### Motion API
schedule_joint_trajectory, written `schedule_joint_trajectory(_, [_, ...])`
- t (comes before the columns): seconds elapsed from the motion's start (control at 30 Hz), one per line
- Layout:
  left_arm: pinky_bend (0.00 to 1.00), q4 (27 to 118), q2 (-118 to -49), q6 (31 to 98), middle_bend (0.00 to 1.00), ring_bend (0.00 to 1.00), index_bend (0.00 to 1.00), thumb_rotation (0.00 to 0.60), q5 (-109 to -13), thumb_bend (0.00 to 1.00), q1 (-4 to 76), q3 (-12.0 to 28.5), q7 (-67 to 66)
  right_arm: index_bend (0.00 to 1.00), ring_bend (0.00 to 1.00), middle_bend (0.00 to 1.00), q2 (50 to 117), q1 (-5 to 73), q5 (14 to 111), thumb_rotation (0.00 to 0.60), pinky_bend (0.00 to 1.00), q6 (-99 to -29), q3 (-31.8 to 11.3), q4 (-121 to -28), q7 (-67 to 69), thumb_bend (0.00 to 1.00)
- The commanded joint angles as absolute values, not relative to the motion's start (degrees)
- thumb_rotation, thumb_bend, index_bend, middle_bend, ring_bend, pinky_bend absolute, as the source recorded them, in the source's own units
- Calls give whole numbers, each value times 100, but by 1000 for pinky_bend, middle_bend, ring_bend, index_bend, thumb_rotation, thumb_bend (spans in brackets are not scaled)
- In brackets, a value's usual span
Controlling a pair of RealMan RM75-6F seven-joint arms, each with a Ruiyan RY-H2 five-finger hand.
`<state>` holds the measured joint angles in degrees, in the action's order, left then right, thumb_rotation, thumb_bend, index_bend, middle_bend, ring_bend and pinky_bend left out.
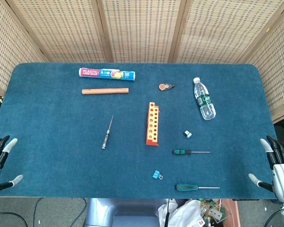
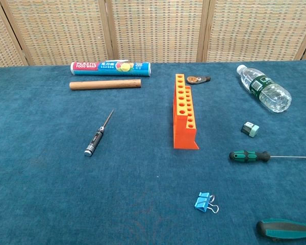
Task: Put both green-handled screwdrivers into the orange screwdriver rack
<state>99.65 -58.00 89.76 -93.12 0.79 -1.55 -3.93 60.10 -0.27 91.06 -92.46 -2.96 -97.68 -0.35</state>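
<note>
Nothing is done yet. Both green-handled screwdrivers lie flat on the blue counter (image 1: 47, 142), and every hole in the orange screwdriver rack (image 1: 152, 124) looks empty. Two tools are left to pick up and stand in the rack.

The first green-handled screwdriver (image 1: 191, 152) lies just past the near end of the rack, on its right side, with its thin metal tip pointing away from the rack. The second green-handled screwdriver (image 1: 197, 187) lies farther from the rack, close to the counter's front edge, and points the same way.

The left hand (image 1: 0, 158) waits at the front left corner, far from the rack, with its fingers spread apart and nothing in them. The right hand (image 1: 277, 165) waits at the front right corner, also spread wide and holding nothing. It is the closer hand to both tools.

The rack is a long, stepped plastic block with two rows of round holes. The screwdriver handles are fat, dark green with black stripes, and the shafts are thin, shiny steel. The counter top looks soft and fuzzy, like carpet.
</note>
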Motion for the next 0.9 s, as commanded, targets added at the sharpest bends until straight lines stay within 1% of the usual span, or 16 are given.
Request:
schedule_joint_trajectory(0.03, [0,9957,-5811,8951,0,0,0,600,-9284,0,87,-146,-416,32,0,0,6006,-11,9105,600,0,-9211,-294,-9773,-17,0])
schedule_joint_trajectory(0.13, [0,9946,-5824,8904,0,0,0,600,-9260,0,108,-139,-433,32,0,0,5981,60,9133,600,0,-9037,-248,-9759,46,0])
schedule_joint_trajectory(0.23, [0,9890,-5870,8780,0,0,0,600,-9144,0,152,-114,-472,31,0,0,5865,340,9163,600,0,-8569,-257,-9746,-5,0])
schedule_joint_trajectory(0.37, [0,9910,-5932,8748,0,0,0,600,-9107,0,181,-81,-611,48,0,0,5609,977,9143,600,0,-7562,-336,-9972,173,0])
schedule_joint_trajectory(0.47, [0,9924,-5981,8706,0,0,0,600,-9044,0,197,-61,-733,126,0,0,5594,1506,8773,600,0,-6653,-473,-10160,190,0])
schedule_joint_trajectory(0.53, [0,9895,-6034,8596,0,0,0,600,-8956,0,245,-38,-849,188,0,0,5953,1991,8283,600,0,-5983,-712,-10174,-50,10])
schedule_joint_trajectory(0.6, [0,9896,-6057,8544,0,0,0,600,-8885,0,273,-10,-903,244,0,0,6302,2208,7852,600,0,-5814,-856,-10116,-549,30])
schedule_joint_trajectory(0.7, [0,9890,-6068,8471,0,0,0,600,-8776,0,308,29,-924,294,0,0,6822,2407,7477,600,0,-5766,-922,-9932,-1161,63])
schedule_joint_trajectory(0.9, [0,9875,-6065,8328,0,0,0,600,-8581,0,364,78,-892,344,0,0,7615,2697,6983,600,0,-5734,-953,-9577,-1901,134])
